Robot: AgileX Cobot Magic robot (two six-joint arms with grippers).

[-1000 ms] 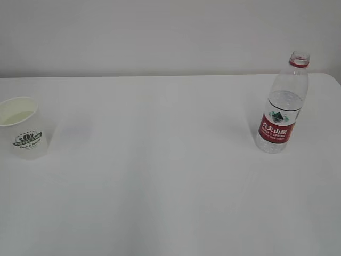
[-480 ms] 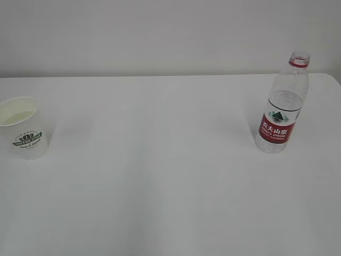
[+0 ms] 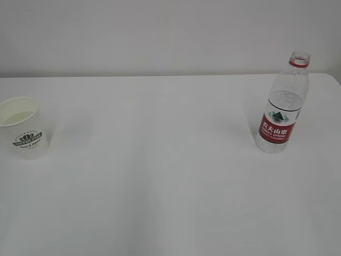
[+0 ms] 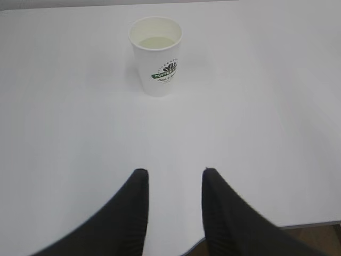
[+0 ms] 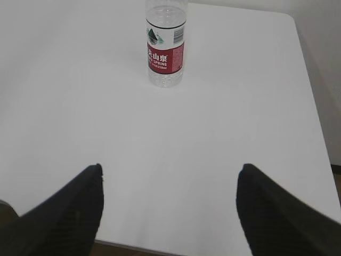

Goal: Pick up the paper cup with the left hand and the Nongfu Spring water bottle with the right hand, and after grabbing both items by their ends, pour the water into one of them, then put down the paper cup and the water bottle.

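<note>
The white paper cup point(image 3: 23, 128) with its dark green logo stands upright at the table's left; in the left wrist view the paper cup point(image 4: 156, 56) is well ahead of my left gripper point(image 4: 172, 172), which is open and empty near the table's front edge. The Nongfu Spring bottle point(image 3: 281, 106), uncapped, with red label, stands upright at the right. From the right wrist the bottle point(image 5: 165, 45) is far ahead of my right gripper point(image 5: 170, 169), open wide with nothing in it. A pale liquid shows inside the cup. Neither arm appears in the exterior view.
The white table point(image 3: 160, 176) has its front edge just under both grippers point(image 5: 160, 249). Its right edge point(image 5: 314, 117) runs close to the bottle, and a pale wall point(image 3: 160, 32) stands behind the table.
</note>
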